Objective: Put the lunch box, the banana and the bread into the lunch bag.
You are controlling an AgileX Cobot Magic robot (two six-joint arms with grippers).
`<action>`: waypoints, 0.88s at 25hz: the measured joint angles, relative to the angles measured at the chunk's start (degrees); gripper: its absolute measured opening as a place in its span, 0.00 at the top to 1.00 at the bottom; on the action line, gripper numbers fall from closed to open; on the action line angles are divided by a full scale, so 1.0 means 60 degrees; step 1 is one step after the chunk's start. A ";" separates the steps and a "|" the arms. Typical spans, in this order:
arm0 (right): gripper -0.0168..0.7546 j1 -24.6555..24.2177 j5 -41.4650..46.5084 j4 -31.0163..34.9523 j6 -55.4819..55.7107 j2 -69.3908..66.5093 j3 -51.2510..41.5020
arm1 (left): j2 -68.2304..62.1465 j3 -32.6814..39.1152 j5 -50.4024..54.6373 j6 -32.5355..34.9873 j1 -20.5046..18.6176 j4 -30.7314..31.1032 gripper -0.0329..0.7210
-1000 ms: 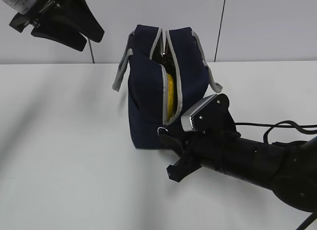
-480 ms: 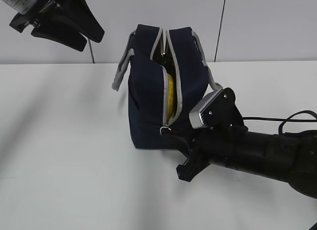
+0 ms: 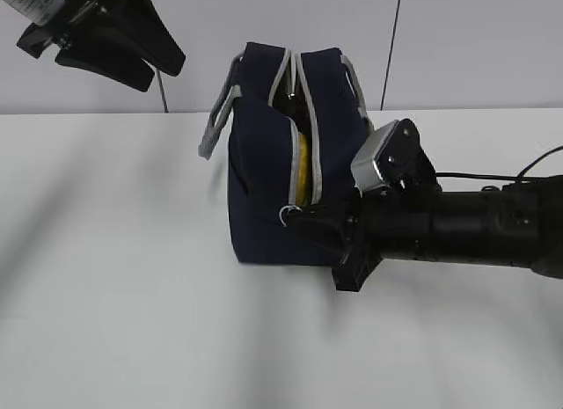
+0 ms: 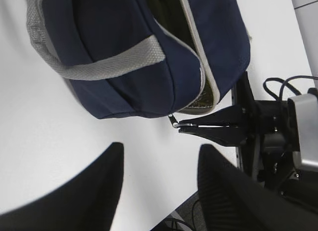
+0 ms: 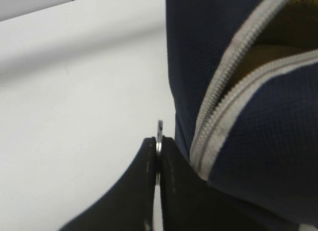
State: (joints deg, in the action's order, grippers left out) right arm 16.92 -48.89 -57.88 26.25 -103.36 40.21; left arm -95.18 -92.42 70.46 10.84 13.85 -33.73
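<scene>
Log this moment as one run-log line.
phase: closing lunch bag | right tool: shut on ring zip pull at zipper's low end | left tool: open, raised clear | banana: inside, visible through gap

Plain white matte bench [image 3: 132, 321] beneath; pale grey wall panels [image 3: 475, 48] behind, split by a thin dark vertical seam [image 3: 391, 48].

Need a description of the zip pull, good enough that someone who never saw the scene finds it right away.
Find the navy lunch bag standing on the white table, then follow its grey zipper down the near end to the bottom. There, pinched in the right gripper, sits the zip pull: a small silver metal ring, the only shiny part among the fabric and black fingers.
</scene>
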 joint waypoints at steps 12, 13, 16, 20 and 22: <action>1.00 -0.0053 -0.0501 -0.1791 0.1440 0.0091 0.1032 | 0.0000 0.0000 0.0000 0.0000 0.0000 0.0000 0.49; 1.00 -0.0053 -0.0501 -0.1810 0.1510 0.0123 0.1072 | 0.0000 0.0000 0.0000 0.0000 0.0000 0.0000 0.49; 1.00 -0.0053 -0.0474 -0.1855 0.1810 0.0306 0.1216 | 0.0000 0.0000 -0.0009 0.0000 0.0000 0.0000 0.49; 1.00 -0.0053 -0.0185 -0.2021 0.2425 0.0651 0.1500 | 0.0000 0.0000 -0.0027 0.0090 0.0000 0.0000 0.49; 1.00 -0.0053 -0.0062 -0.2431 0.2880 0.0791 0.1723 | 0.0000 0.0000 -0.0048 0.0163 0.0000 0.0000 0.49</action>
State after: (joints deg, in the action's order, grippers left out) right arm 16.60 -49.27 -72.46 43.53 -98.62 50.55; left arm -95.18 -92.42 70.18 11.81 13.85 -33.73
